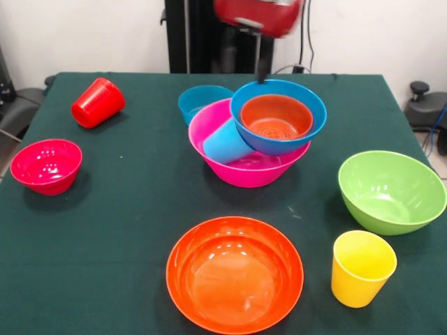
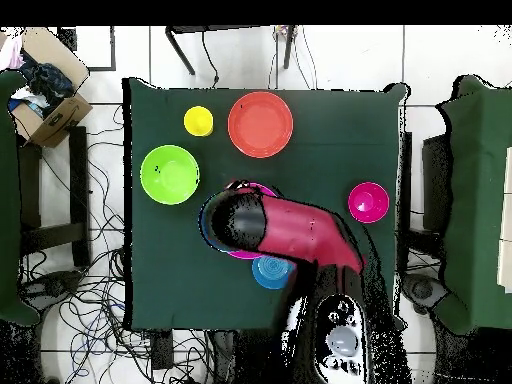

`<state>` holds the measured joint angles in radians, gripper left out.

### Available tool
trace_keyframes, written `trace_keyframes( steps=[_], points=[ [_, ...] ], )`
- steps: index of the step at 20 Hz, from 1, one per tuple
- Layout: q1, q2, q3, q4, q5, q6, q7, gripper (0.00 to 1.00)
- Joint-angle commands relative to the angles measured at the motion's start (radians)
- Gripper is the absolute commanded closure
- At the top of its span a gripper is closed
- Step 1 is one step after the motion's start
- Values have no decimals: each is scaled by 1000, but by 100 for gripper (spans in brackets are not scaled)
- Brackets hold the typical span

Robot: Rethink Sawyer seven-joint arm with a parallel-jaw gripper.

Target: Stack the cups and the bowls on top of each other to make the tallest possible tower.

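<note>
- While the front view is read from its near edge, the large orange bowl [image 1: 235,273] sits upright, with the yellow cup [image 1: 362,268] upright to its right, mouth up.
- Further back, the large green bowl [image 1: 391,190] stands at the right edge and the small red bowl [image 1: 46,165] at the left, both upright.
- At mid-table, the tower [image 1: 255,132] rests on the large pink bowl [image 1: 244,171]. Inside it the light blue cup [image 1: 227,142] lies tilted, long axis slanting, and the large blue bowl [image 1: 279,143] leans on the rim, holding the small orange bowl [image 1: 276,117].
- Behind, the small blue bowl [image 1: 199,101] touches the pink one; the red cup [image 1: 97,102] lies on its side, mouth toward the upper right.
- Overhead, the arm [image 2: 300,228] hides the tower; the gripper [image 1: 261,70] shows as a dark stem, jaw state undeterminable.
</note>
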<state>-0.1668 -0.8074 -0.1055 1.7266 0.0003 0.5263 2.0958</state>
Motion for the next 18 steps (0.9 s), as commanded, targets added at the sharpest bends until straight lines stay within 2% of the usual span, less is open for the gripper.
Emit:
trace_keyframes(
  steps=[1, 6, 9, 11, 15, 18],
  points=[
    [-245, 70, 255, -102, -183, 143, -490, 0],
    [-360, 164, 365, -231, -279, 170, -599, 0],
    [-391, 167, 409, -283, -311, 230, -665, 0],
    [-391, 174, 408, -367, -349, 320, -723, 0],
    [-435, 244, 513, -501, -362, 453, -919, 0],
    [-454, 294, 580, -533, -362, 475, -1015, 0]
  ],
)
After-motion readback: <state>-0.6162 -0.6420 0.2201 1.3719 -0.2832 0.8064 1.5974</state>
